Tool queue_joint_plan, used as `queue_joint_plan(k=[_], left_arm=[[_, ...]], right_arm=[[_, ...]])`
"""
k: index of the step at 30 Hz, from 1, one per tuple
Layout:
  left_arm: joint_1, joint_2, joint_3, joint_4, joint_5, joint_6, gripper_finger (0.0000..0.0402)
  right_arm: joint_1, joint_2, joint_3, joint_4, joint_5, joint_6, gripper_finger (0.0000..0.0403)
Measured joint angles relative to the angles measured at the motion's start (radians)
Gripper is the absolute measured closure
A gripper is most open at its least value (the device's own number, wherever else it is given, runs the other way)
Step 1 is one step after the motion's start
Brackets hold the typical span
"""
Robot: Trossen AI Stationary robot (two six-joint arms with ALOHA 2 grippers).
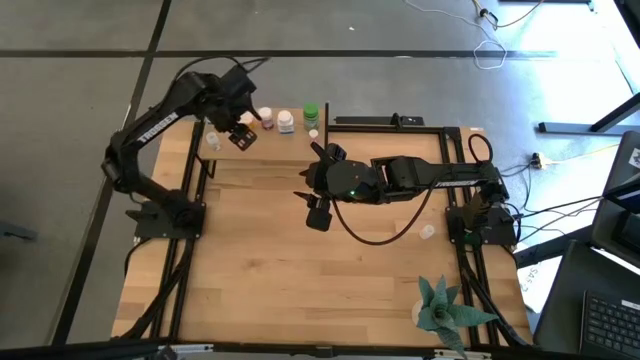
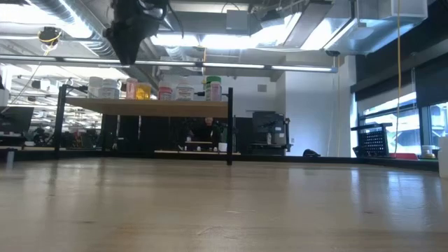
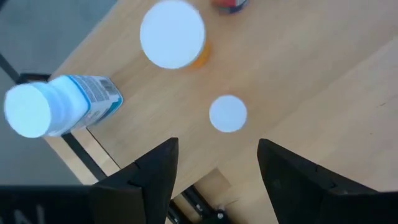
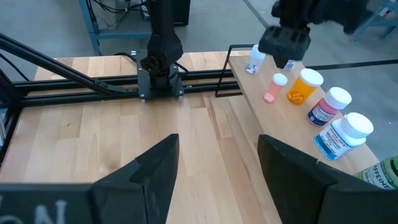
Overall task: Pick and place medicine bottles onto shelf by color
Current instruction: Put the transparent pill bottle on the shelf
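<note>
The shelf (image 2: 147, 106) stands at the table's far left, and several medicine bottles stand upright on its top. In the right wrist view they form a row: a clear one (image 4: 255, 59), a small pink one (image 4: 273, 87), an orange one (image 4: 301, 86), a pinkish-red one with a white cap, a white one and a green one (image 4: 382, 171). My left gripper (image 1: 243, 132) hangs open above the row's left end, clear of the caps. Below its fingers show the pink bottle's cap (image 3: 227, 113) and the orange bottle (image 3: 172, 34). My right gripper (image 1: 318, 212) waits open over the table's middle, holding nothing.
A green spiky plant (image 1: 440, 305) stands at the near right corner. A small white thing (image 1: 427, 232) lies on the table near the right arm's base. Black frame rails (image 4: 93, 84) run along the table's edges. Bare wood lies between the shelf and the near edge.
</note>
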Motion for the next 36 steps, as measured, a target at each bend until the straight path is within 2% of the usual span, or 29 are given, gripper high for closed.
queue_joint_plan(k=[9, 17, 25, 32, 36], left_arm=[[-0.136, -0.141, 0.0, 0.017, 0.0, 0.0, 0.0188], [-0.341, -0.252, 0.0, 0.026, -0.001, -0.016, 0.0188], [-0.552, -0.274, 0.0, 0.063, -0.006, -0.073, 0.0188], [-0.69, -0.274, 0.0, 0.063, -0.008, -0.096, 0.0188], [-0.75, -0.274, 0.0, 0.062, -0.057, -0.166, 0.0188]], right_arm=[[0.0, 0.0, 0.0, 0.0, 0.0, 0.0, 0.0182], [0.0, 0.0, 0.0, 0.0, 0.0, 0.0, 0.0182], [0.0, 0.0, 0.0, 0.0, 0.0, 0.0, 0.0182], [0.0, 0.0, 0.0, 0.002, 0.0, 0.0, 0.0182], [0.0, 0.0, 0.0, 0.023, 0.0, 0.001, 0.0182]])
